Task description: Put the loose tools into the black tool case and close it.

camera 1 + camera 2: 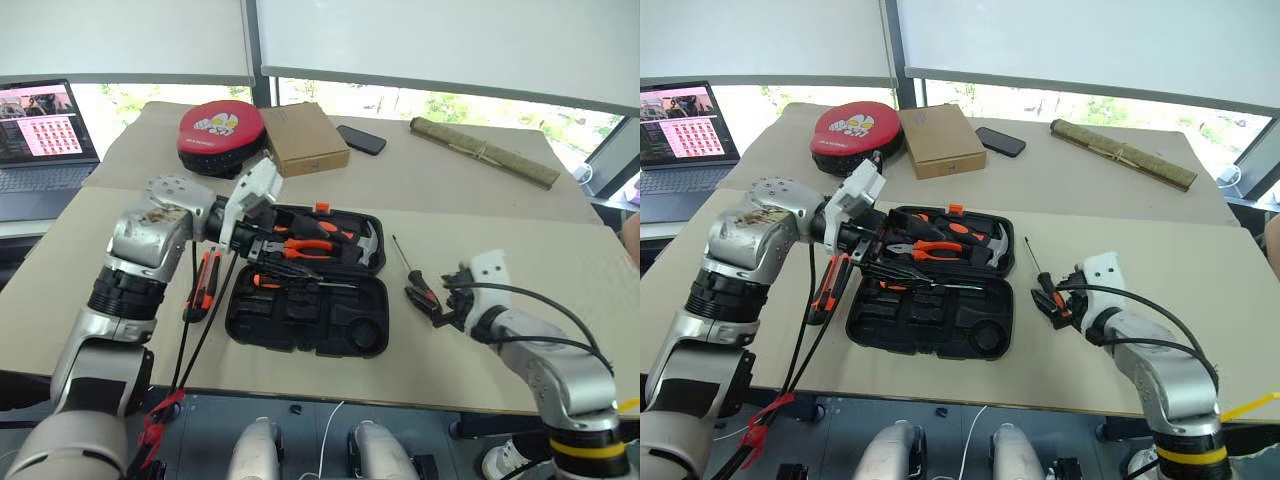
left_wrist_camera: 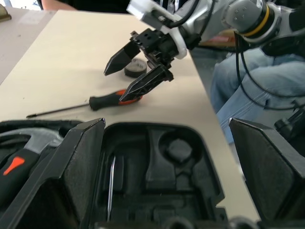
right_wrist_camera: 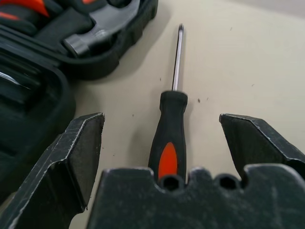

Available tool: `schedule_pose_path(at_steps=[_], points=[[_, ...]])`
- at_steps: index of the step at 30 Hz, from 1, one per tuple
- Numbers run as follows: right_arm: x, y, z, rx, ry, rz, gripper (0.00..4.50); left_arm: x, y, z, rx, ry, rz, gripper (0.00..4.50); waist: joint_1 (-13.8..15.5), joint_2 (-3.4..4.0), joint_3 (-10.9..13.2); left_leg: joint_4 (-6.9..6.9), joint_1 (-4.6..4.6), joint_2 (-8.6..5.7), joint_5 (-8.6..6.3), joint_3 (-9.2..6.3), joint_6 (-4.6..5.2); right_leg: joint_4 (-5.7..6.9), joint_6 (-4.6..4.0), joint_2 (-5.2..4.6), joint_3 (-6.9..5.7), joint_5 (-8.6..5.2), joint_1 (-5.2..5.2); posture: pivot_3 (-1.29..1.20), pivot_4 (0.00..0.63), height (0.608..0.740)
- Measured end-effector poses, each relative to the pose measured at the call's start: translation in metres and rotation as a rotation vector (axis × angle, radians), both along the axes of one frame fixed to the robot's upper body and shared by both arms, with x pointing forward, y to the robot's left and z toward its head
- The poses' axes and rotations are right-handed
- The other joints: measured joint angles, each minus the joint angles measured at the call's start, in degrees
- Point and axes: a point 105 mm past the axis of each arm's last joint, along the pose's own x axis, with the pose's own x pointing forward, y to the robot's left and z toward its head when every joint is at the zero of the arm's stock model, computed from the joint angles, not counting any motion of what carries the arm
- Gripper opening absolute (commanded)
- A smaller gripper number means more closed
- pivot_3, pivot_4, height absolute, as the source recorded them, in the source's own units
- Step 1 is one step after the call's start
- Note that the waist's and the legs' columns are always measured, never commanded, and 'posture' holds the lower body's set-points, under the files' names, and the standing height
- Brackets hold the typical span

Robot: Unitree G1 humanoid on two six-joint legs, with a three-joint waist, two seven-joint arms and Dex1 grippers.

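On the cardboard-covered table (image 1: 480,190), the black tool case (image 1: 305,318) is lying open, its hinged halves spread flat. Above the case's left edge the left gripper (image 1: 268,232) is being held with its fingers wide apart and nothing between them. Inside the case, pliers (image 1: 310,247) and a hammer (image 1: 367,243) are seated in the far half, and a long screwdriver (image 1: 300,283) is resting near the hinge line. Just left of the case, a black-and-orange utility knife (image 1: 205,285) is lying on the table. Right of the case, a second long screwdriver (image 3: 169,138) is being straddled by the right gripper (image 1: 440,300), whose fingers are spread on either side of the handle without touching it. A small grey tape roll (image 2: 134,68) is sitting beyond that screwdriver, away from the case.
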Motion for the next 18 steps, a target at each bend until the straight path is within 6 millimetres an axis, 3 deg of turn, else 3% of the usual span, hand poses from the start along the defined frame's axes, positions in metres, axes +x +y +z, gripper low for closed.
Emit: schedule_pose_path(at_steps=[2,8,12,15,18], points=[[0.002,0.001,-0.012,-0.011,0.024,-0.009,3.08,0.001,0.000,0.000,0.004,-0.016,0.002,4.50,-0.03,0.01,0.00,-0.01,0.00,0.00,0.00,-0.01,0.00,0.01,0.00,0.01,0.00,0.00,-0.02,0.00,0.150,0.740],[0.004,0.009,-0.014,-0.001,0.002,-0.007,1.09,0.002,0.001,-0.002,0.008,-0.024,0.008,4.50,-0.41,0.02,0.01,-0.01,0.01,0.01,0.00,-0.05,0.00,0.03,0.01,0.02,-0.01,0.00,-0.01,0.00,0.150,0.740],[0.004,0.005,-0.010,0.071,-0.018,-0.080,1.07,0.005,0.010,-0.012,0.032,-0.016,0.042,4.50,-0.41,0.08,0.04,-0.04,0.01,0.01,0.00,-0.05,0.00,0.04,0.00,0.02,-0.01,0.00,-0.03,0.00,0.150,0.740],[0.005,-0.015,0.017,0.134,-0.105,-0.152,1.07,0.005,0.023,-0.024,0.048,0.028,0.093,4.50,-0.41,0.15,0.09,-0.03,0.00,0.01,0.00,-0.05,0.00,0.04,0.00,0.01,-0.01,0.00,-0.03,0.00,0.150,0.740],[0.004,-0.006,0.051,0.111,-0.190,0.019,1.07,0.002,0.039,-0.032,0.040,0.072,0.169,4.50,-0.75,0.19,0.12,-0.05,0.03,0.05,0.00,-0.06,0.00,0.03,0.00,0.03,-0.01,-0.01,-0.03,0.00,0.150,0.740]])
